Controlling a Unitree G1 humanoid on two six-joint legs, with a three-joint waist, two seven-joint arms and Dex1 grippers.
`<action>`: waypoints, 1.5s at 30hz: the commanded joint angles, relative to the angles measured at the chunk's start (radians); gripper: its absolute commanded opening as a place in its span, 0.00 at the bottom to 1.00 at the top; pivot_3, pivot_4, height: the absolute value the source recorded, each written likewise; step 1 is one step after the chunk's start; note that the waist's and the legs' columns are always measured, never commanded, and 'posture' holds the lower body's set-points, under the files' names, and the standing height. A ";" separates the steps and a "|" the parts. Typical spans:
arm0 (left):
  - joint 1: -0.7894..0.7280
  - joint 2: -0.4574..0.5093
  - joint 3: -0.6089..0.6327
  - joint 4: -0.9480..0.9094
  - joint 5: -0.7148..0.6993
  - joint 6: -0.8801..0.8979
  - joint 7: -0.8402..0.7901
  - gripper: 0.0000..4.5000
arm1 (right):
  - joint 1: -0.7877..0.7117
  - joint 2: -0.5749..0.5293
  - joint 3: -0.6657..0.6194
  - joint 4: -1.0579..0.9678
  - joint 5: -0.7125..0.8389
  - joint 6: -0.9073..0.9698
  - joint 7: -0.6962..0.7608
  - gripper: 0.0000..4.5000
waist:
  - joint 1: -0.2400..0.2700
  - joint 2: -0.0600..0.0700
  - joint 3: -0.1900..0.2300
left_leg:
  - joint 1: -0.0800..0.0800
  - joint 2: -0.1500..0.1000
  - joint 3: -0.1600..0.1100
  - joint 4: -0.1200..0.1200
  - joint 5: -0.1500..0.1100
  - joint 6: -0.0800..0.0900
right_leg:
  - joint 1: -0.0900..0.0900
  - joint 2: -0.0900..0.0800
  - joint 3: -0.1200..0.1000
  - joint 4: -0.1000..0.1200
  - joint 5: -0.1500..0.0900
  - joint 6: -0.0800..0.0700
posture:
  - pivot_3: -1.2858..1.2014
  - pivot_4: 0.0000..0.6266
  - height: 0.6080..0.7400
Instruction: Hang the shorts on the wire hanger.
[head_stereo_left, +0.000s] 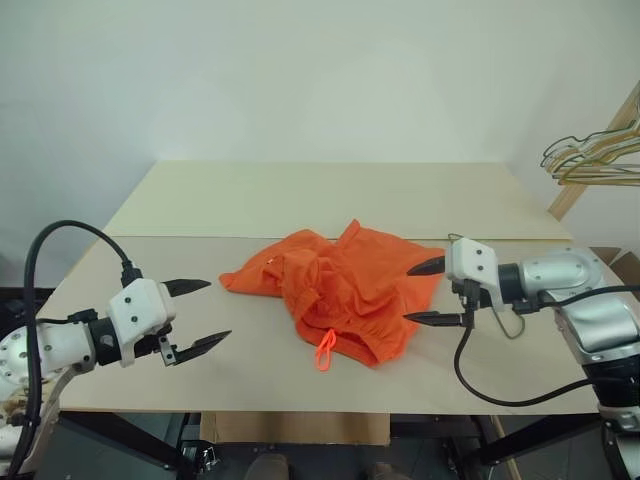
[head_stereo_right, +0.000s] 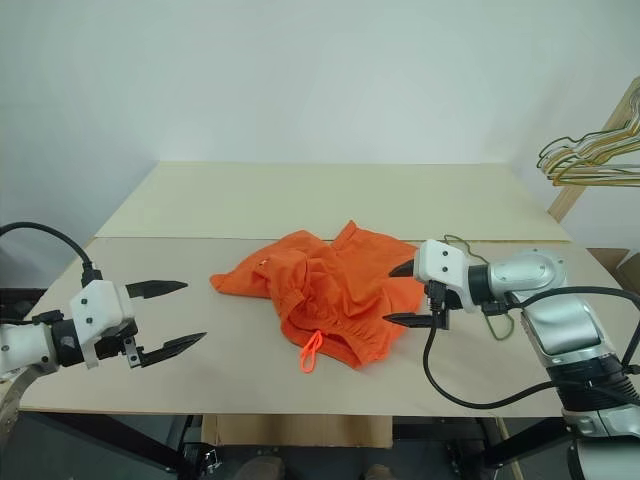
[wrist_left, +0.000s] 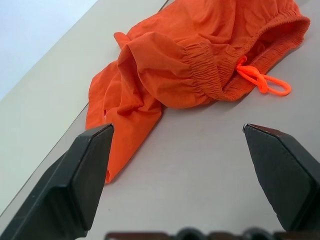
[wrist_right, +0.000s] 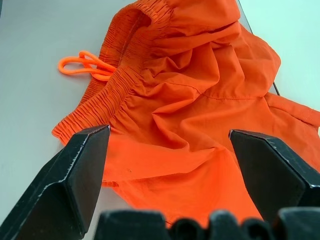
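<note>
Currently, in the head views, the shorts (head_stereo_left: 338, 290) lie crumpled mid-table (head_stereo_left: 300, 200), their long axis running left to right, drawstring loop (head_stereo_left: 324, 352) toward the near edge. The right gripper (head_stereo_left: 428, 293) is the nearer one, its fingers spread wide at the garment's right edge with no cloth between them. The left gripper (head_stereo_left: 200, 315) hangs well apart on the left, also spread and empty. Both point inward and slightly down. A thin wire hanger (head_stereo_right: 497, 300) appears partly hidden behind the right wrist; a bunch of hangers (head_stereo_left: 590, 155) hangs at far right.

Left wrist view: the shorts lie ahead beyond bare tabletop, clear of both fingers (wrist_left: 75, 185).

Right wrist view: orange cloth and the gathered waistband (wrist_right: 120, 80) lie directly between and ahead of the spread fingers (wrist_right: 70, 185), likely favouring a right-arm grasp.
</note>
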 joint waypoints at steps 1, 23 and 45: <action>-0.009 0.002 0.021 -0.025 -0.011 0.001 0.012 1.00 | -0.024 0.000 -0.009 -0.006 -0.002 -0.019 0.005 0.99 | 0.000 0.000 0.000 | 0.000 0.000 0.000 0.000 0.000 0.000 | 0.000 0.000 0.000 0.000 0.000 0.000 | 0.61 0.00 1.00; 0.014 0.007 -0.028 0.015 0.076 -0.043 0.012 1.00 | -0.188 0.185 0.067 -0.125 0.090 0.461 -0.139 0.99 | -0.003 0.000 0.000 | 0.000 0.001 0.000 0.000 0.000 0.000 | -0.002 0.001 0.000 0.001 0.000 -0.002 | 0.59 0.00 1.00; 0.040 0.070 -0.032 0.122 0.118 -0.077 -0.045 1.00 | -0.298 0.723 0.097 -0.063 0.075 0.934 -0.782 0.99 | -0.047 0.000 0.000 | -0.002 0.003 -0.004 -0.003 0.002 -0.004 | -0.005 0.001 -0.009 0.009 -0.003 -0.007 | 0.58 0.00 1.00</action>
